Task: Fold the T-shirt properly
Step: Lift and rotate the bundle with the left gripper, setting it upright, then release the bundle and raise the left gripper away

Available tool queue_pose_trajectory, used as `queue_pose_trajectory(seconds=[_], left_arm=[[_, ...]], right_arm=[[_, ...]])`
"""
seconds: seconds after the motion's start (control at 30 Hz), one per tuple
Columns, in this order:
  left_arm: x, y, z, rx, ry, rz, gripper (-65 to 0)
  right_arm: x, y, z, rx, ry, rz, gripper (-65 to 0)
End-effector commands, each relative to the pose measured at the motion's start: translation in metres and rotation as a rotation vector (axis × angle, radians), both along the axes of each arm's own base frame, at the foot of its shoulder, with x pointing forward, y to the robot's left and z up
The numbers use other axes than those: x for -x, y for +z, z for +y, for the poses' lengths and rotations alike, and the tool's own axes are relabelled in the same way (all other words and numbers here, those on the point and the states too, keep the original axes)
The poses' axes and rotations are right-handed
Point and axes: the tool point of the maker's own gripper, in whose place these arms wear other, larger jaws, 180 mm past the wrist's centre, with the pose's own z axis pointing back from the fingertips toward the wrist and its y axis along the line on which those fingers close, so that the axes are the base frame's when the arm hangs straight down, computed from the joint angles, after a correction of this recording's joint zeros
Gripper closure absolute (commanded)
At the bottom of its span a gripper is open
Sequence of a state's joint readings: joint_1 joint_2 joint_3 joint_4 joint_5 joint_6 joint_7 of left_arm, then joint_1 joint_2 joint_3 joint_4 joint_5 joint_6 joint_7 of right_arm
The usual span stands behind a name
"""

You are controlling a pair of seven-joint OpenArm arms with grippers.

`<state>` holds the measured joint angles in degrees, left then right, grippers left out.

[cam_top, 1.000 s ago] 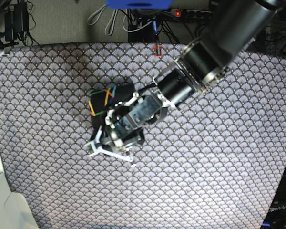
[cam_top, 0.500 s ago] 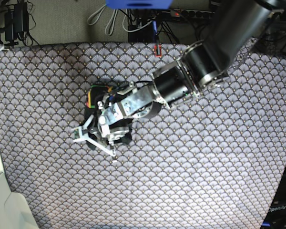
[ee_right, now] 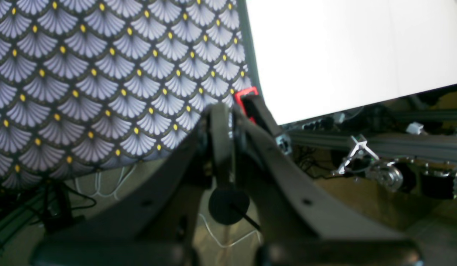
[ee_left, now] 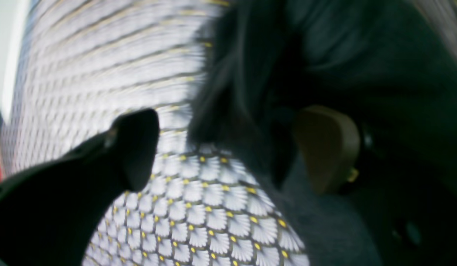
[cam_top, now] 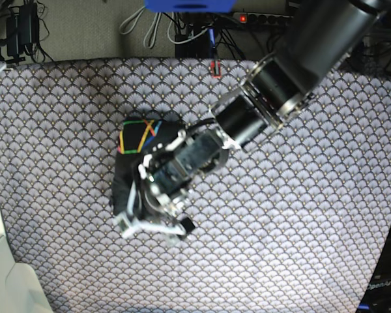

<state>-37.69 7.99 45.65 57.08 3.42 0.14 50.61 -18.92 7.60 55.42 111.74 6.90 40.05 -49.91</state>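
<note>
Lifting straight up off the T-shirt (cam_top: pixel 140 160) would keep the compact fold intact; it lies bundled left of centre on the scallop-patterned cloth (cam_top: pixel 300 215). The left gripper (cam_top: pixel 153 225) now stands spread over its near edge, where a moment earlier it was nearly closed. The right gripper (ee_right: pixel 228 122) is pressed together, off the cloth.

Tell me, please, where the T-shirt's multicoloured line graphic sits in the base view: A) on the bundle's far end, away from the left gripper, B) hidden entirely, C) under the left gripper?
A: the graphic shows on the T-shirt opposite the left gripper.
</note>
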Motion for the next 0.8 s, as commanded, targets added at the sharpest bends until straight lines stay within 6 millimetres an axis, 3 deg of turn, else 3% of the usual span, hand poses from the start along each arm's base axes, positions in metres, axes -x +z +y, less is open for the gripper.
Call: queue_pose_trajectory(seconds=[0.0,0.13,0.27,0.37,0.57,0.7,0.77], left_arm=[[-0.017,0.04,-0.012,0.089,0.022,-0.086,-62.5],[-0.018,0.072,-0.004,0.275,0.133,-0.123,-62.5],[-0.01,0.085,0.032,0.36,0.219,-0.138,-62.5],[0.002,0.073,0.088,0.361,0.346,-0.1,-62.5],[0.038,0.034,0.23,0.285,0.627,-0.065,-62.5],[0.075,0.013,0.304,0.207,0.772,-0.048,-62.2],[0.094,0.003,0.33,0.175,0.826,-0.03,-62.0]], right_arm=[[-0.005,0.011,-0.004,0.027,0.012,-0.028,0.0],[-0.011,0.008,0.004,0.016,0.037,-0.026,0.0],[-0.022,0.002,0.018,-0.002,0.091,-0.02,0.0],[-0.034,-0.002,0.035,-0.021,0.15,-0.017,0.0],[-0.07,-0.005,0.104,-0.195,0.336,-0.118,0.0],[-0.097,0.001,0.161,-0.337,0.485,-0.199,0.0],[-0.108,0.003,0.188,-0.378,0.56,-0.215,0.0]])
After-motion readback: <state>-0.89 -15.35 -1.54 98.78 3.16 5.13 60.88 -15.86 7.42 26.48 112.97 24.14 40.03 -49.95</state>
